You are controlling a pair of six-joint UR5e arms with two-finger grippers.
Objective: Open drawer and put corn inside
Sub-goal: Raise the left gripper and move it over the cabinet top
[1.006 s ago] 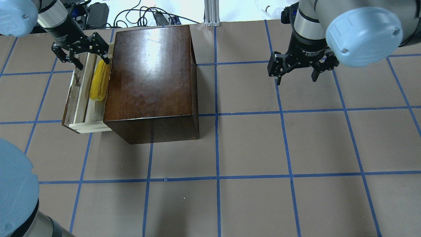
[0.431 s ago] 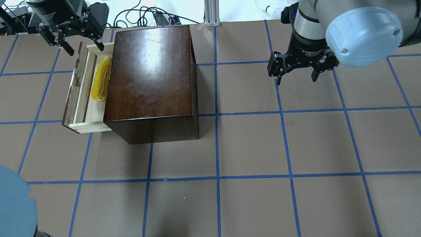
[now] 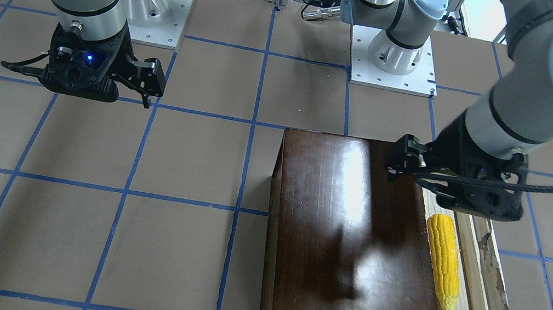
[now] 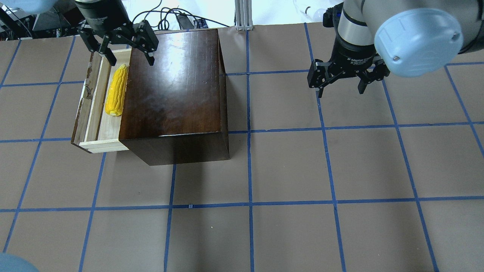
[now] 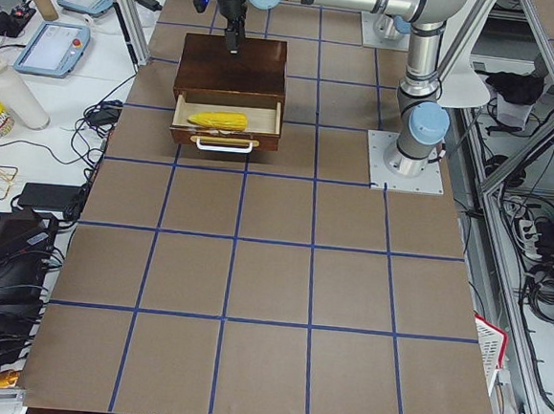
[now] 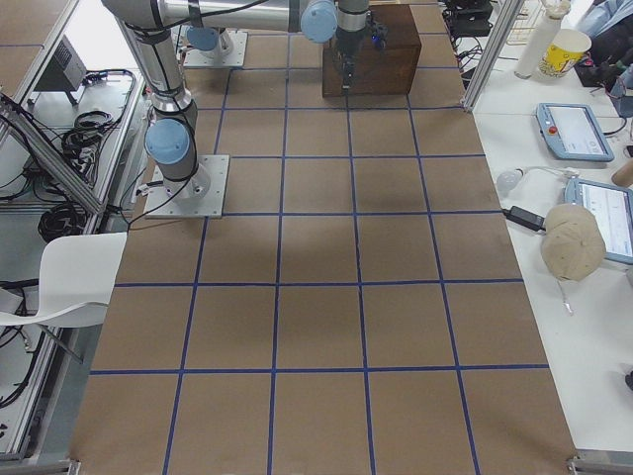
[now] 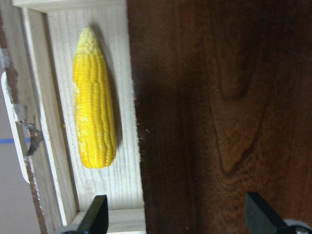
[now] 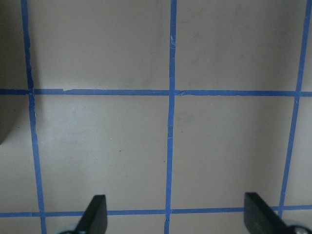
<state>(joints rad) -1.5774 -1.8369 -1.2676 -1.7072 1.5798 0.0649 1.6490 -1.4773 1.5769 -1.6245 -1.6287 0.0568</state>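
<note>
Corn (image 4: 116, 90) lies in pulled-out drawer (image 4: 87, 109) below left tool (image 4: 131, 60) — fingers apart, empty; right tool (image 4: 340, 90) apart too.

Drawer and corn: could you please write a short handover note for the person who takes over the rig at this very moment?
Left gripper: jaws open, empty, raised over where the drawer meets the box, not touching the corn.
Right gripper: jaws open, empty, over bare table, well away from the box.
Drawer: pulled out of the dark box.
Corn: lies flat inside the drawer, along its length, close to the box.
Done: drawer open, corn inside.
Left: nothing the task names; the drawer is open, and closing it was not asked.
</note>
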